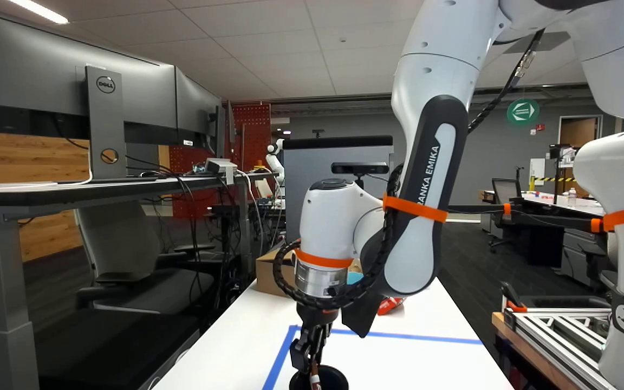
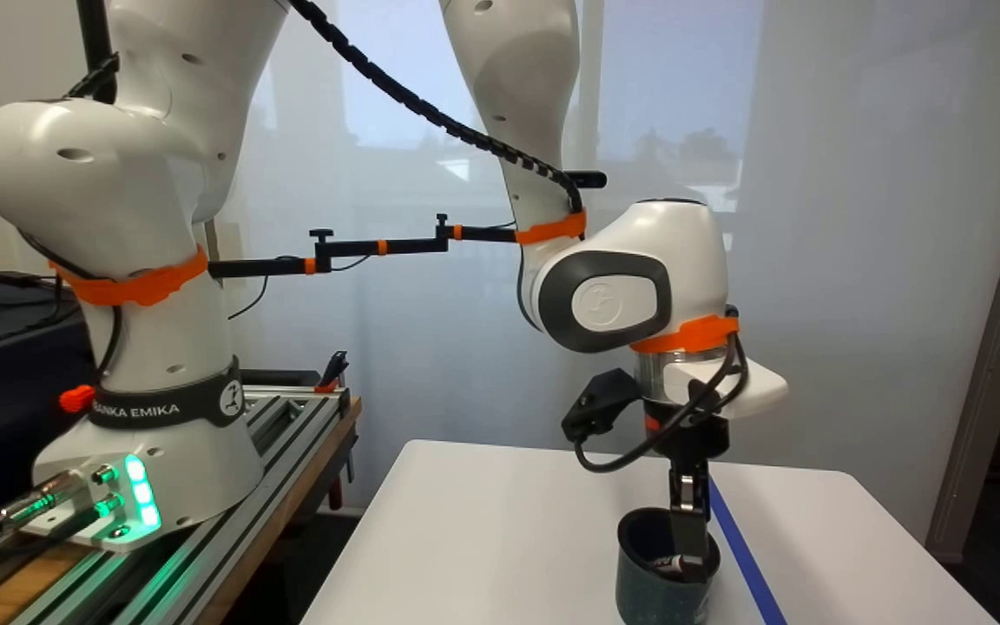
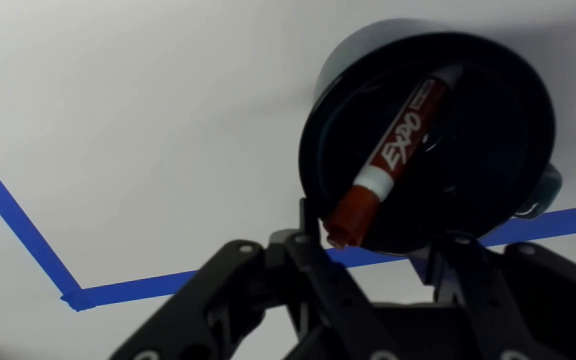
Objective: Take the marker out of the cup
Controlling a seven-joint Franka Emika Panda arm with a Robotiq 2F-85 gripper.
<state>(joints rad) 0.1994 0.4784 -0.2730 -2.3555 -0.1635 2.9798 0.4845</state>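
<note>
The dark, nearly black cup stands upright on the white table, with its handle at the right in the wrist view. It also shows in both exterior views. A red-brown marker with a white band and EXPO lettering leans in the cup, its cap end at the near rim. It also shows in both exterior views. My gripper is open over the cup's near rim. The marker's cap lies between the fingers, closer to the left finger. The gripper also shows in both exterior views.
Blue tape marks lines on the white table beside the cup. A cardboard box, a light-blue bowl and a red packet stand at the table's far end in an exterior view, partly behind the arm.
</note>
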